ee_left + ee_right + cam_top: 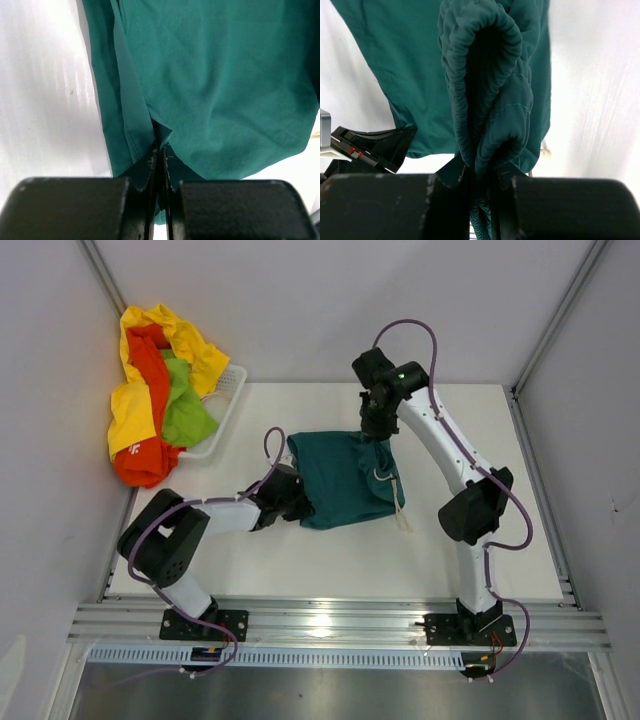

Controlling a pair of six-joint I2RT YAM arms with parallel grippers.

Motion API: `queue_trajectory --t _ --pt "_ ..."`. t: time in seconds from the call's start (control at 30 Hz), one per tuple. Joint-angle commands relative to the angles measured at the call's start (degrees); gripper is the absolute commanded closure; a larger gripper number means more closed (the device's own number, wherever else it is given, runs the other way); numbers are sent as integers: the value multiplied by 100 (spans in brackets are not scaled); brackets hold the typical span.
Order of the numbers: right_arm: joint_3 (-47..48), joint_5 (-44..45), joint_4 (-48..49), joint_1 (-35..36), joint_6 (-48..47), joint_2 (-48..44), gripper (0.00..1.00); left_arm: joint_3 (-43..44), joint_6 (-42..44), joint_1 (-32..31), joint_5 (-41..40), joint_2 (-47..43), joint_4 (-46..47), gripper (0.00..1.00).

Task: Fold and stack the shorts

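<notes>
Dark teal shorts [345,480] lie near the middle of the white table [480,540], spread mostly flat between my two arms, and I grip them in two places. My left pincer [161,152] sits at their near-left edge, its fingers pressed together on a fold of the hem. In my left wrist view the cloth runs up and away from that pinch, with bare table to its left. My right pincer [482,175] is at the far-right corner of the garment, clamped on the gathered elastic waistband, which bulges out from between the fingers in a puckered loop. A pale drawstring [390,480] trails along the right side of the cloth and down onto the table. At the far-left corner stands a white plastic basket [232,390], heaped with more clothing that spills over its rim. The yellow shorts [190,345] lie on top and drape down the left, the lime green shorts [185,415] sit in the middle, and the orange-red shorts [145,455] hang lowest. That heap is well apart from both of my pincers.
</notes>
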Motion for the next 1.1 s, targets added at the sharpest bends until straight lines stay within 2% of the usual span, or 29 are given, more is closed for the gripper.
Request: queue_trajectory --t 0.0,0.63,0.77,0.8,0.83,0.87,0.93,1.03,1.07 --pt "175 -51 -124 184 118 243 100 -179 -95 -10 -128 -217 -42 92" --pt "-177 -235 1159 518 549 894 100 -232 -51 -54 -128 -226 -24 91" --pt "-177 -498 1510 624 584 1105 99 -206 -51 -54 -128 -208 -42 91" --pt "-168 -516 1546 650 584 1149 95 -206 -51 -54 -128 -200 -33 91" --pt "-133 -516 1625 685 575 1150 85 -214 -51 -54 -128 -200 -33 91" --pt "-133 -499 1669 781 541 1150 59 -197 -51 -54 -128 -200 -42 91" --pt "-212 -586 1931 843 470 1027 51 -214 -51 -54 -128 -200 -24 91" --pt "-729 -1139 2502 835 549 580 25 -223 -68 -54 -128 -226 2 91" --pt "-992 -1227 2626 809 549 456 22 -249 -77 -54 -128 -261 20 91"
